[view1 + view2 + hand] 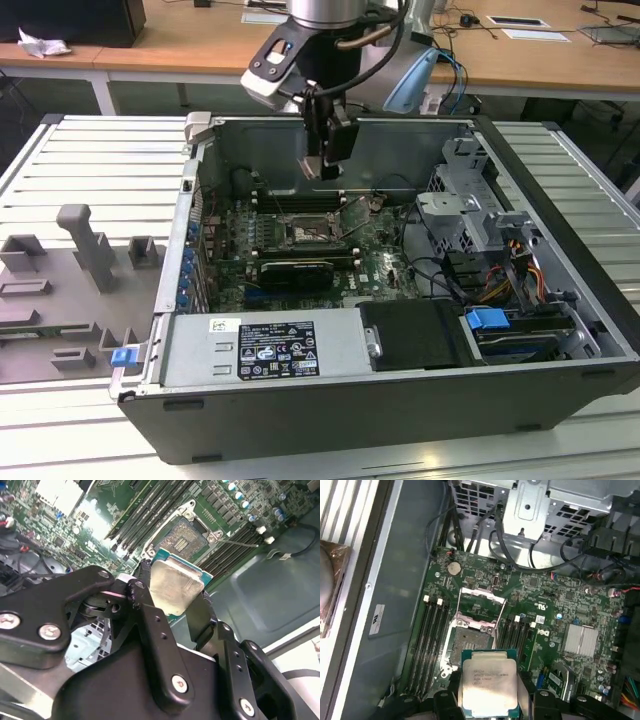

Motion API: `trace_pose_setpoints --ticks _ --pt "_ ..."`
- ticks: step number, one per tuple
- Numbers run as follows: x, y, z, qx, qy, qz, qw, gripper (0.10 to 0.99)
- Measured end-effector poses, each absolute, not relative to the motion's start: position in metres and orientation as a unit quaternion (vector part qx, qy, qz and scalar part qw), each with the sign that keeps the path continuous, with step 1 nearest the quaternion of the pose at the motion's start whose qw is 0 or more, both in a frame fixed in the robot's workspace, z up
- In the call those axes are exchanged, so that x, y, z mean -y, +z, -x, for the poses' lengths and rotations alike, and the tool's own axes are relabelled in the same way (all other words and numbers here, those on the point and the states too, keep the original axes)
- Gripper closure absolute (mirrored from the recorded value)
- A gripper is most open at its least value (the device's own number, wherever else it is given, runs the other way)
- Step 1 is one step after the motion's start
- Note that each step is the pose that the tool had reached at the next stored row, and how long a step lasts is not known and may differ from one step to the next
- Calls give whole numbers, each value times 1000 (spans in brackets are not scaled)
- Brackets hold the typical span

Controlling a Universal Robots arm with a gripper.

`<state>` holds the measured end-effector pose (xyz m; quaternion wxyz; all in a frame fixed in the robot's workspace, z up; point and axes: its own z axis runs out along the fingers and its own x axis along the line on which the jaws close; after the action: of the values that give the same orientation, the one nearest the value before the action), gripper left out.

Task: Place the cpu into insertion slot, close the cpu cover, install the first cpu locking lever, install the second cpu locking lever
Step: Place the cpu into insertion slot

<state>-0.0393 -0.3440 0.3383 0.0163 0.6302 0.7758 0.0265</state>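
**CPU HELD ABOVE OPEN SOCKET: HAZARDS AT THIS STAGE**

**Gripper.** The gripper is closed on the cpu, with one black finger on each of two opposite edges. The metal top of the cpu faces the cameras in both wrist views. In the exterior view the gripper hangs inside the open computer case, above the motherboard.

**Cpu position.** The cpu is clear of the board and not seated. In the first wrist view it lies just short of the socket.

**Socket.** The socket is empty and its contact field is exposed. The cover stands swung up on its hinge at the socket's far edge. Memory slots run along both sides of the socket.

**Hazards (assessment).**
- Misalignment: if the cpu comes down rotated or offset, its edge could land on the socket rim and damage the contacts.
- Tilt: in the second wrist view the cpu does not look parallel to the board, so one corner may touch first.
- Slip: the grip is on thin edges only, and a jolt could drop the cpu onto the contacts.
- Collision: the raised cover is near the approach path and a finger could strike it.
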Motion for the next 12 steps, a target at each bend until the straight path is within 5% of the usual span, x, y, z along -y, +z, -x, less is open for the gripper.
trace_pose_setpoints --ticks 12 --pt "344 332 39 -722 25 -691 18 561"
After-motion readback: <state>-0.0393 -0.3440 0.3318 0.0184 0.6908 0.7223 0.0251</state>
